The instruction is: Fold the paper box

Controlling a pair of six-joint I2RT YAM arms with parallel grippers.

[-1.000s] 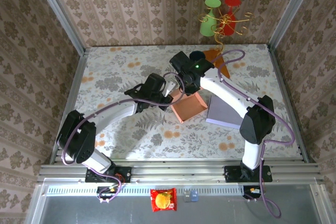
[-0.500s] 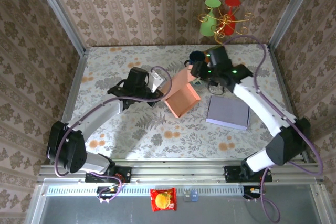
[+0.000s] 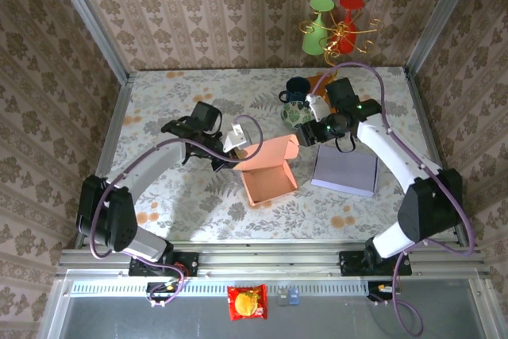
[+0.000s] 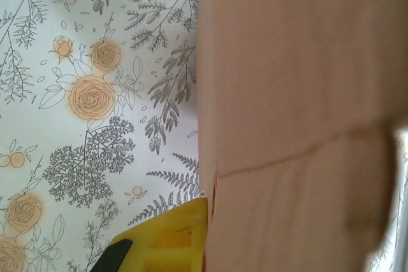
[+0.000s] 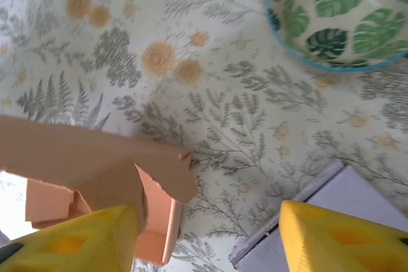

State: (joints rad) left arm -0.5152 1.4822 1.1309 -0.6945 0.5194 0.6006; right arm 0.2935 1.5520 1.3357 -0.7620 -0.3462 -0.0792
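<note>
Lying open near the middle of the table [image 3: 159, 117], the paper box [image 3: 268, 174] is a shallow salmon tray with its lid flap raised along the 12 o'clock side. The left gripper [image 3: 236, 142] sits at the box's 10 o'clock corner, jaws pressed together on what looks like the thin card wall (its wrist view has the salmon panel hard against a yellow finger [image 4: 167, 241]). The right gripper [image 5: 205, 218] hangs at the box's 2 o'clock, jaws apart with nothing between them. A leaf-patterned bowl [image 5: 338, 14] stands beyond at 1 o'clock and a flat lavender box [image 3: 345, 168] lies at 3 o'clock. I judge the card light and springy: it will slide on the table when pushed, and crease or tear if pinched mid-panel. It is best taken by a flap's free edge close to a scored fold, with the other arm pinning the base.
</note>
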